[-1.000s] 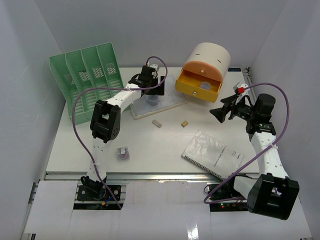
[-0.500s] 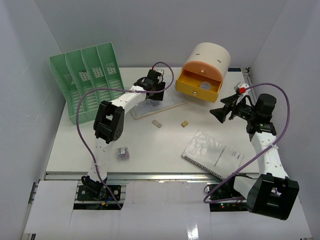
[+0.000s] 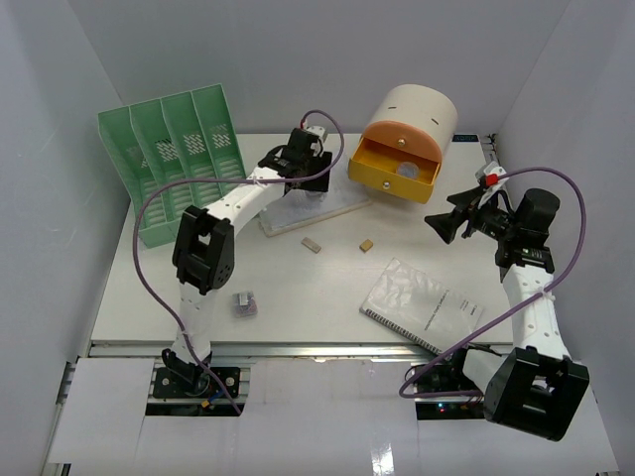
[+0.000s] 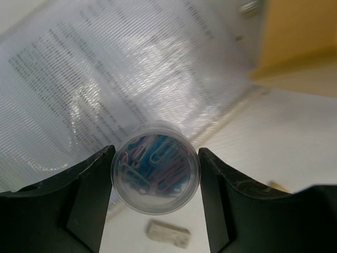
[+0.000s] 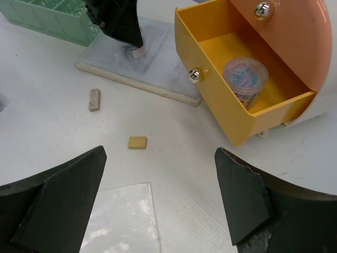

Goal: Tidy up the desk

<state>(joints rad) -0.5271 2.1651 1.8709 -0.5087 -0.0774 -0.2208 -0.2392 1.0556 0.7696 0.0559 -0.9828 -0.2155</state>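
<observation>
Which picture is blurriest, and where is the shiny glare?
Left wrist view is blurriest: the clip jar in the left gripper looks soft, and the plastic sleeve behind it glares white. Right wrist view shows the yellow drawer sharply. Top view is evenly lit.

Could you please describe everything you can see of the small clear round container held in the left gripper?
The small clear round plastic container is a short see-through cylinder packed with blue and pink paper clips. The left wrist camera sees it end-on. It is clamped between the two black fingers of the left gripper, which press against opposite sides. It is over the printed sheet in a clear plastic sleeve; whether its base rests on that sheet cannot be told.
</observation>
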